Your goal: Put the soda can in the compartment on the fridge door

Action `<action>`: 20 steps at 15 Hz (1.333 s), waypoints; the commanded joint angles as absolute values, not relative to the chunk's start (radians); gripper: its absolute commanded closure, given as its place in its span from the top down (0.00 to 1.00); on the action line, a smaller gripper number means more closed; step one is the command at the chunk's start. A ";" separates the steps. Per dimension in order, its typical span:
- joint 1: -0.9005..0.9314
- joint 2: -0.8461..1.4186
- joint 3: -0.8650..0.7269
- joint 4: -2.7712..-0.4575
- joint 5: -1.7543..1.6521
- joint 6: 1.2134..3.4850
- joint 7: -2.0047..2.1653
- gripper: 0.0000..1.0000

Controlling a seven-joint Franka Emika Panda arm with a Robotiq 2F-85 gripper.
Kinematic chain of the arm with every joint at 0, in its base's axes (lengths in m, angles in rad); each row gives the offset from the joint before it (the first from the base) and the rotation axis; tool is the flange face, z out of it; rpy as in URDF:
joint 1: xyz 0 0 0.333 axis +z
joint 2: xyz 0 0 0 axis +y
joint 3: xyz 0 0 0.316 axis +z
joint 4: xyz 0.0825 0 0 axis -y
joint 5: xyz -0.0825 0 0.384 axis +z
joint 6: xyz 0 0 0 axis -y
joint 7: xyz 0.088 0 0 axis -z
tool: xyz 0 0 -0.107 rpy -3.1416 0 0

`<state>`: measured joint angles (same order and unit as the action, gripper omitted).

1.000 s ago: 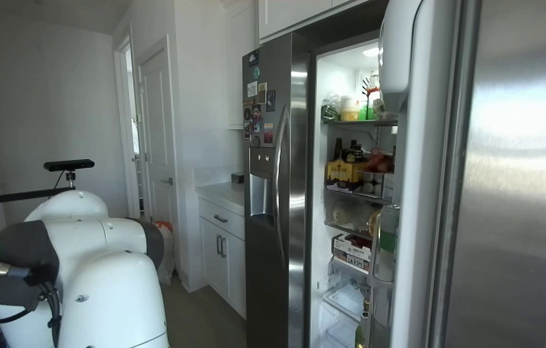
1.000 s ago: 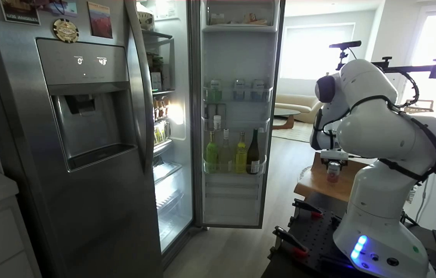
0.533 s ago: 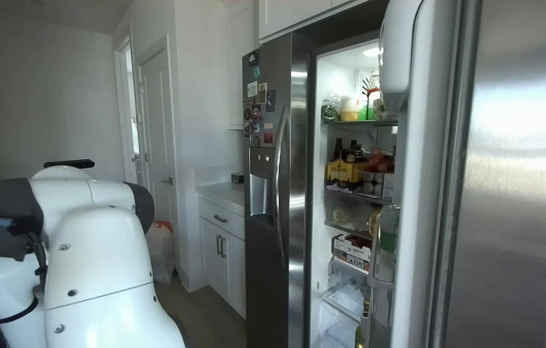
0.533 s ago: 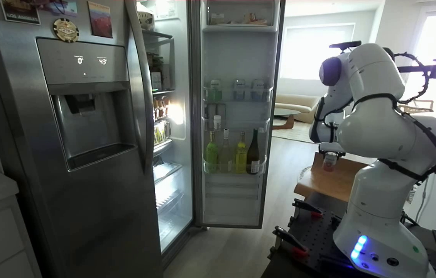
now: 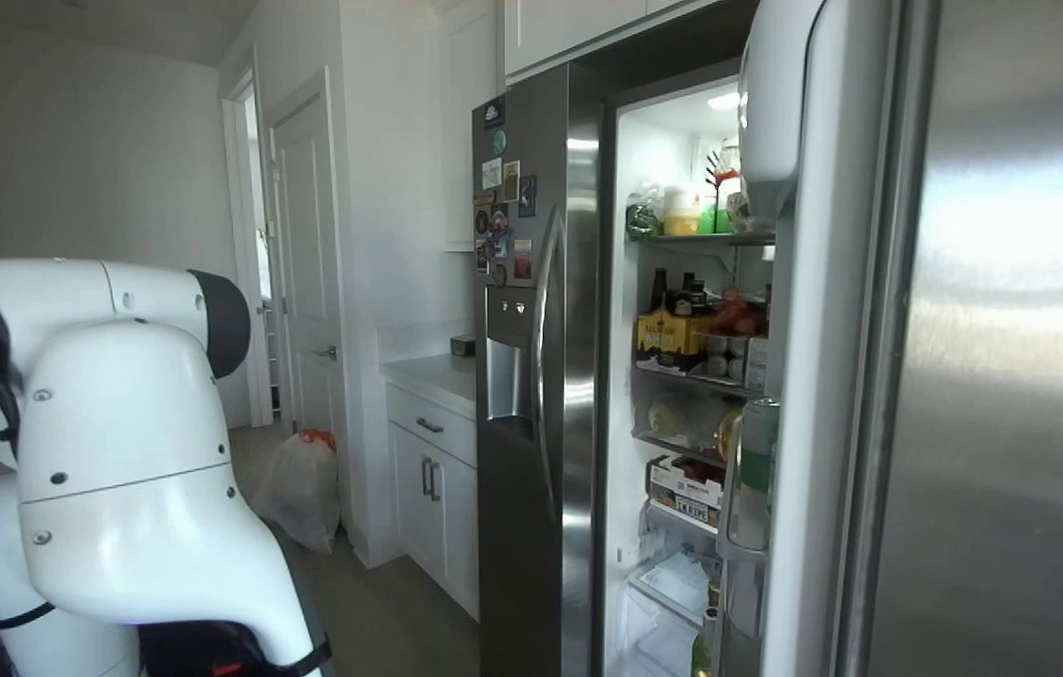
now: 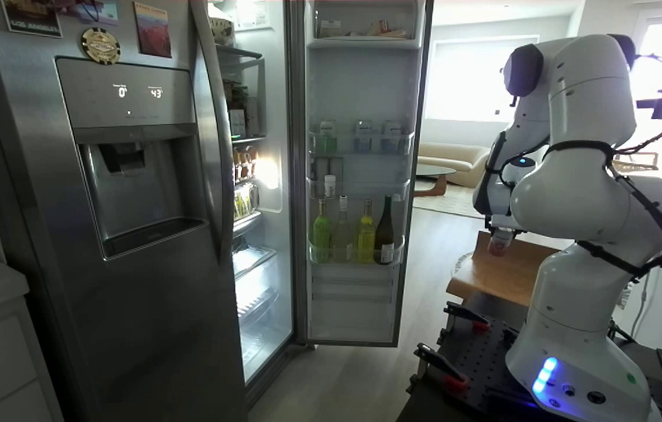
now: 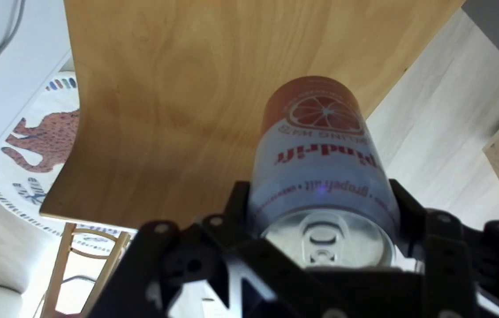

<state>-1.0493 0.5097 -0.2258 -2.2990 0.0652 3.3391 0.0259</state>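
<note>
- White walls [image 5: 89,169] and pale wood-grain flooring [image 7: 428,141] show around the white jointed robot arm [image 6: 589,152].
- Below the black two-fingered gripper [image 7: 322,198], a broad, curved sheet of honey-brown wood [image 7: 156,101] fills much of the wrist view.
- Left of the gripper in that view, past the wood's edge, lies a round white mat [image 7: 15,174] printed with a reddish-brown spotted animal.
- The gripper is clamped around a cylindrical soda can [image 7: 315,152], red at its far end and white nearer the gripper, with a silver pull-tab top; in an exterior view the can hangs slightly tilted.
- Well apart from the gripper, in an exterior view, the tall stainless-steel fridge door [image 6: 363,82] with white plastic lining stands open, four glass bottles [image 6: 366,237] upright along its inner side.
- Behind the gripper, in an exterior view, sits a beige sofa [image 6: 454,159].
</note>
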 commanded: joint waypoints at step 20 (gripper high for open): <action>-1.407 -0.094 0.215 -2.671 -1.027 3.468 0.921 0.49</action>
